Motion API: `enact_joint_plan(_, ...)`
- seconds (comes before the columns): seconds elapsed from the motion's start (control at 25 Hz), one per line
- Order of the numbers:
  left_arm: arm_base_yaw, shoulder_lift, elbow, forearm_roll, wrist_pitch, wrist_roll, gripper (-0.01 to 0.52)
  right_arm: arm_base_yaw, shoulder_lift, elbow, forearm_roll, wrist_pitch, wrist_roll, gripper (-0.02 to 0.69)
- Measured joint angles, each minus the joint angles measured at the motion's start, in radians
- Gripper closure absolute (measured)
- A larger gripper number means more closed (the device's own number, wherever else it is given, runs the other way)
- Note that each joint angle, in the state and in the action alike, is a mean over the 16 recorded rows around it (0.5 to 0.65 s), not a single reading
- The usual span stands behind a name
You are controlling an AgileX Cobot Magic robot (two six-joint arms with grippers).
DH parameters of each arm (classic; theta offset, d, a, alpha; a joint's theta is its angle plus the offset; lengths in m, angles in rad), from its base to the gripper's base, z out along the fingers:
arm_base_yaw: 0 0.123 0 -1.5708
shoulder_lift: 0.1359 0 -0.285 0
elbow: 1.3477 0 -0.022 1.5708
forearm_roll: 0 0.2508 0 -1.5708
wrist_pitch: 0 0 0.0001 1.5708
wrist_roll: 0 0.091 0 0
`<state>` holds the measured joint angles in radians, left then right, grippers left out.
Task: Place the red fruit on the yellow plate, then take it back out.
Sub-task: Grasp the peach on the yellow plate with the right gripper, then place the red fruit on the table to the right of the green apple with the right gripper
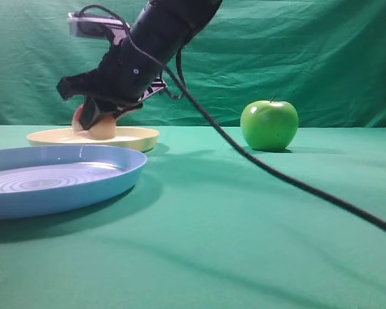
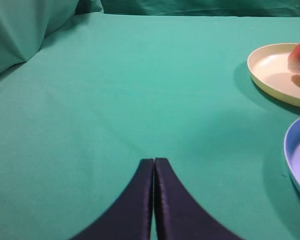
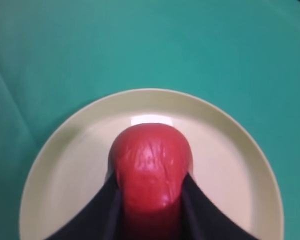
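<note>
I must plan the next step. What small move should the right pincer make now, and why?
Probably lift straight up. The right pincer already has its fingers against both sides of the red fruit, which sits on the yellow plate, so taking it back out seems next.

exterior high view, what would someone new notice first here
The eye goes first to the black right gripper reaching across to the left, its fingers on either side of the red fruit over the yellow plate. Next comes the glossy green apple, alone on the green cloth to the right. The large blue plate fills the near left corner, in front of the yellow one.
</note>
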<state>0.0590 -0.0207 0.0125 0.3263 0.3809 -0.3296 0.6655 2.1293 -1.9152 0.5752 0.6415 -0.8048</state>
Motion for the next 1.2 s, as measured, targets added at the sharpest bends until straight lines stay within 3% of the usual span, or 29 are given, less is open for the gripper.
enact_joint_plan(0.32, 0.0, 0.0, 0.0, 0.0, 0.0, 0.0, 0.514, -0.13, -0.298, 0.02, -0.137, 0.275, 0.192, 0.494)
enact_joint_plan(0.56, 0.0, 0.0, 0.0, 0.0, 0.0, 0.0, 0.514, -0.232, -0.533, 0.139, -0.29, 0.364, 0.38, 0.492)
enact_joint_plan(0.84, 0.0, 0.0, 0.0, 0.0, 0.0, 0.0, 0.514, -0.332, -0.825, 0.47, -0.405, 0.302, 0.52, 0.492)
enact_joint_plan(1.2, 0.0, 0.0, 0.0, 0.0, 0.0, 0.0, 0.514, -0.397, -1.103, 1.02, -0.427, 0.077, 0.57, 0.492)
